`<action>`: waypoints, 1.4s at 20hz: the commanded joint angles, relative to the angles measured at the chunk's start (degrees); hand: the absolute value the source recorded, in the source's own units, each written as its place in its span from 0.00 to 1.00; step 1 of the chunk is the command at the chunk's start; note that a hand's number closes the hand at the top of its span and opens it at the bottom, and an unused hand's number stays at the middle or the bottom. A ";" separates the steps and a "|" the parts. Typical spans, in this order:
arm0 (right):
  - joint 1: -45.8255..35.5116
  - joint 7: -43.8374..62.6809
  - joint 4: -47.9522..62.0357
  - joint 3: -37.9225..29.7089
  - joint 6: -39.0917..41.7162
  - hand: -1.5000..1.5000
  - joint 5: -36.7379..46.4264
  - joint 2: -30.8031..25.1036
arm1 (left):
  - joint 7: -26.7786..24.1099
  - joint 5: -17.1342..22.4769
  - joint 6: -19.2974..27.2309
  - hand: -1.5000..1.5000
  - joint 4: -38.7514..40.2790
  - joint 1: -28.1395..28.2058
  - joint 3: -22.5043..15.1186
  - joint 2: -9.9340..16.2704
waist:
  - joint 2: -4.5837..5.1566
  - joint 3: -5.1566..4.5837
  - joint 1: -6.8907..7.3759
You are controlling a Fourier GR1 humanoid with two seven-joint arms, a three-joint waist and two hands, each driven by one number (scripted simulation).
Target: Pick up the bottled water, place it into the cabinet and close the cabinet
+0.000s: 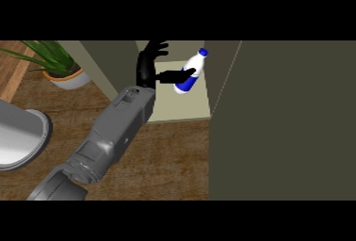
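Observation:
The bottled water (192, 70) is white with a blue cap and a blue band. It leans tilted inside the open cabinet, above the pale shelf (182, 107). My left hand (147, 65) reaches into the cabinet just left of the bottle. Its fingers are spread and bent, their tips pointing right, and its thumb (173, 76) stretches right and touches the bottle's lower part. The grey forearm (115, 136) runs in from the lower left. The cabinet's dark door (285, 117) stands open at the right. My right hand does not show.
A potted plant (61, 68) stands at the back left on the wooden counter (173, 160). A large grey round vessel (17, 139) sits at the left edge. The cabinet's left wall (104, 66) rises beside my wrist.

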 commanded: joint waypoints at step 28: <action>-1.81 5.69 -6.92 -2.56 -4.54 0.00 -0.64 0.21 | -10.14 10.28 -6.90 0.00 -10.67 4.02 -4.38 -0.59 | -1.31 0.04 1.64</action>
